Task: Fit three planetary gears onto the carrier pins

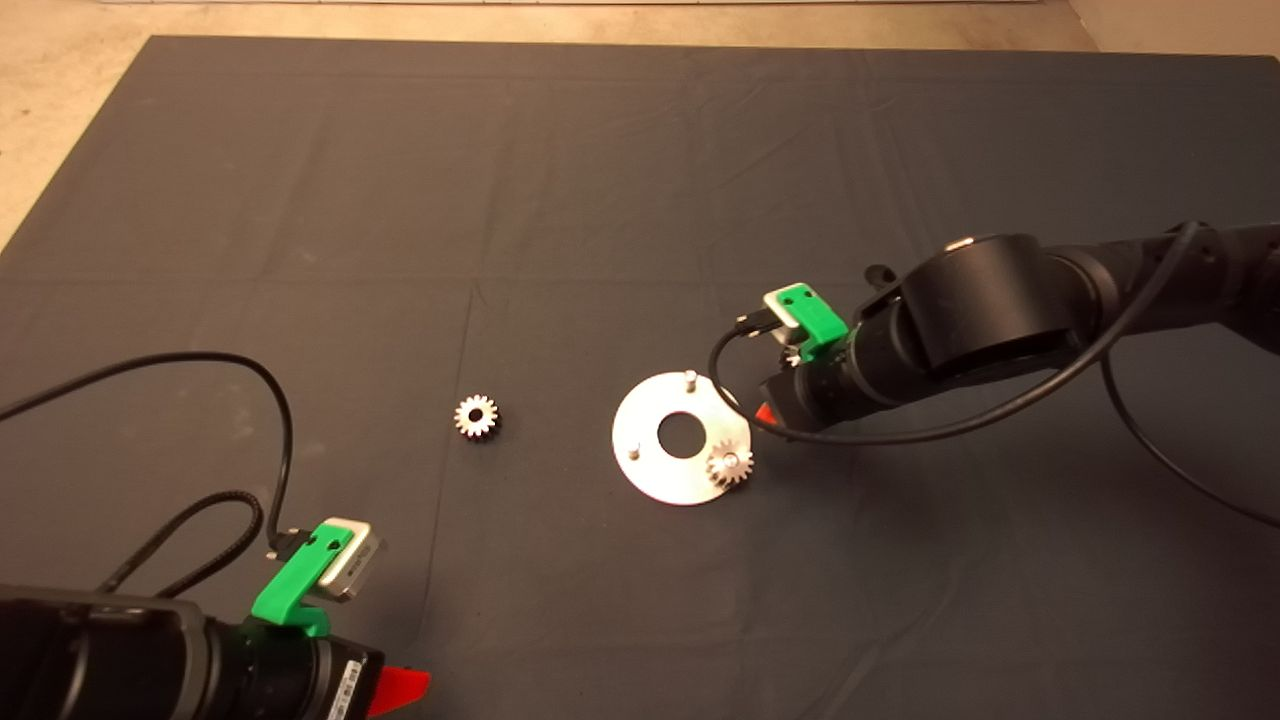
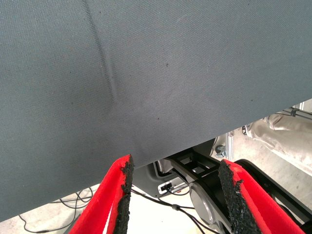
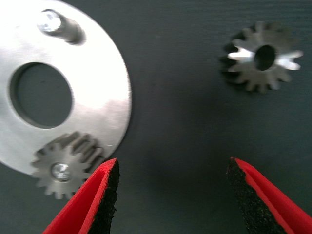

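The round silver disc [image 1: 655, 478] lies mid-mat with a large central hole. Two bare carrier pins [image 1: 689, 378] [image 1: 634, 450] stand on it; one shows in the right wrist view [image 3: 51, 22]. One planetary gear [image 1: 731, 464] sits on the third pin [image 3: 62, 171]. A second gear [image 1: 476, 416] lies loose on the mat left of the disc. A third gear [image 3: 263, 56] lies on the mat beside the disc, hidden under the right arm in the head view. My right gripper [image 1: 765, 412] [image 3: 170, 195] is open and empty at the disc's right edge. My left gripper [image 1: 400, 688] [image 2: 175, 195] is parked partly open at the lower left.
The dark mat [image 1: 600, 180] covers the table. Black cables loop from the right wrist [image 1: 730, 350] and the left wrist [image 1: 270, 400]. Past the mat's edge the left wrist view shows floor, a black frame [image 2: 195, 168] and a person's leg [image 2: 287, 126].
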Action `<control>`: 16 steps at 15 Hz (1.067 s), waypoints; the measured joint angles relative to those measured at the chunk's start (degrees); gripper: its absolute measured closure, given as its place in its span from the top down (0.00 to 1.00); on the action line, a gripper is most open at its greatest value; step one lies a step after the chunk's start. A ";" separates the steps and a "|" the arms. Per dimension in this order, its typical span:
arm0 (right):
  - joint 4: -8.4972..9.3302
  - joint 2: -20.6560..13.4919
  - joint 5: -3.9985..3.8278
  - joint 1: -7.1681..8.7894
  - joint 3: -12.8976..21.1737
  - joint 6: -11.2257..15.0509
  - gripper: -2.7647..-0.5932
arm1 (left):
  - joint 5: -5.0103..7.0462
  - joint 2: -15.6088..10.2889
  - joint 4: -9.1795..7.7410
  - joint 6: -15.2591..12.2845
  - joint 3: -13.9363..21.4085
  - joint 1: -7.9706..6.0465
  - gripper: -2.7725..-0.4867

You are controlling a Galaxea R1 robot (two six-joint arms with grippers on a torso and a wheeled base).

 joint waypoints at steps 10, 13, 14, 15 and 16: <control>0.00 -3.84 -0.13 0.45 -7.18 -4.56 0.59 | 0.01 0.04 0.00 -0.01 0.00 0.00 0.30; 0.00 -3.86 -0.15 0.44 -8.84 -5.33 0.60 | 0.02 0.12 0.00 -0.01 0.00 0.02 0.30; 0.00 -3.84 -0.13 0.44 -9.14 -5.49 0.60 | 0.00 0.12 0.00 -0.01 0.00 0.00 0.30; 0.00 -3.84 -0.11 0.44 -9.31 -5.56 0.60 | 0.00 0.12 0.00 -0.01 0.00 0.01 0.30; 0.00 -3.84 -0.11 0.44 -9.40 -5.69 0.60 | 0.02 0.15 0.00 -0.01 0.00 0.00 0.30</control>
